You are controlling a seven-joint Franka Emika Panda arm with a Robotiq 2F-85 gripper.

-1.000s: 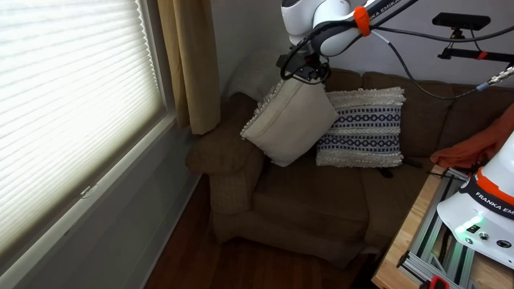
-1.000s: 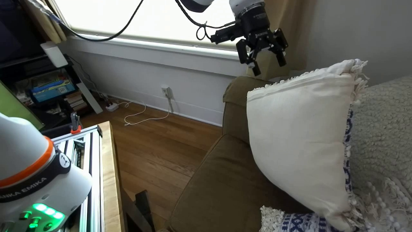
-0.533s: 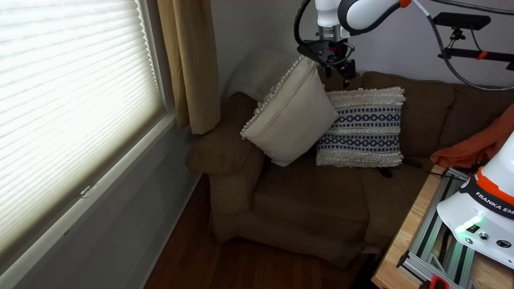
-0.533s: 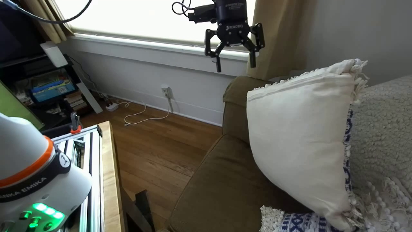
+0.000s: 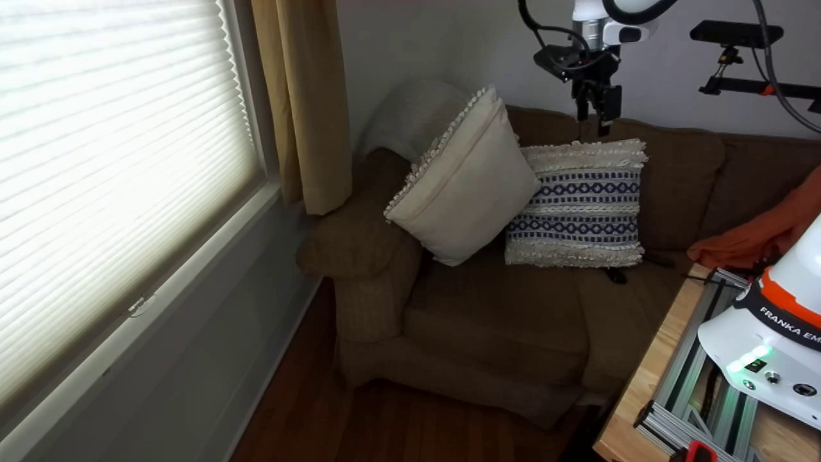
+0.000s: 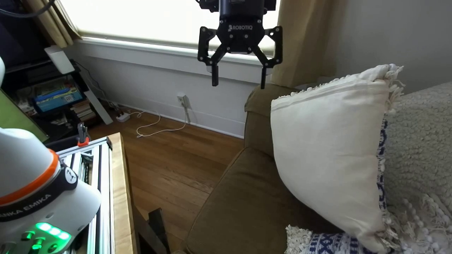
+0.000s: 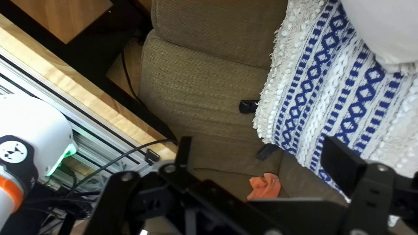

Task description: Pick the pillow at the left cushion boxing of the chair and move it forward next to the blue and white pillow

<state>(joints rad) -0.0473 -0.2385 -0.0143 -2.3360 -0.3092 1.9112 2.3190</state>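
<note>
The cream pillow (image 5: 471, 186) with a fringed edge leans tilted at the left arm of the brown chair (image 5: 494, 314), partly over the blue and white pillow (image 5: 577, 205). In an exterior view the pillow (image 6: 328, 151) stands large at the right, with the blue and white pillow (image 6: 326, 243) partly hidden below it. In the wrist view the blue and white pillow (image 7: 326, 81) fills the upper right and the cream pillow (image 7: 385, 26) overlaps it. My gripper (image 6: 239, 84) is open and empty, in the air apart from the pillow; its fingers also show in the wrist view (image 7: 258, 147).
An orange cloth (image 5: 757, 224) lies on the seat at the right. The wooden table (image 6: 122, 176) carries the robot base. Small black objects (image 7: 248, 106) lie on the seat. A fluffy whitish throw (image 6: 420, 148) covers the backrest corner. A curtain (image 5: 314, 109) hangs by the window.
My gripper has moved from above the cream pillow's top corner to above the blue and white pillow, as seen in an exterior view, and has turned. It stayed open. The pillows have not moved.
</note>
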